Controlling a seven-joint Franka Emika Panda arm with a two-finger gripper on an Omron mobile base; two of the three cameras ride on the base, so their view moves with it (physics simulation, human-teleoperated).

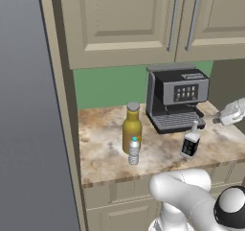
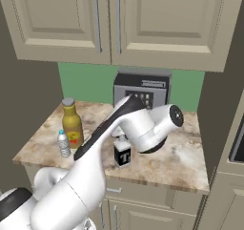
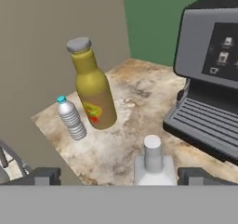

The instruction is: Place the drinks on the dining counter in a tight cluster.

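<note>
In front of me the short marbled tabletop (image 1: pixel 158 153) under the beige cabinets carries a coffee machine (image 1: pixel 176 98) at the back. Standing upright on the stone are the amber-yellow bottle (image 1: pixel 132 128), the small water bottle (image 1: pixel 134 151) just beside it toward the front edge, and the white black-labelled bottle (image 1: pixel 191 141) near the machine's tray.

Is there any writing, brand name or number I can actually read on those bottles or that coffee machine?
"T": a white letter on the small black-labelled white bottle, right base view.
Amber-yellow bottle: red and yellow emblem, no readable words.
Coffee machine: small button icons and a light strip on top, too blurred to read.
Water bottle: no label visible.
</note>
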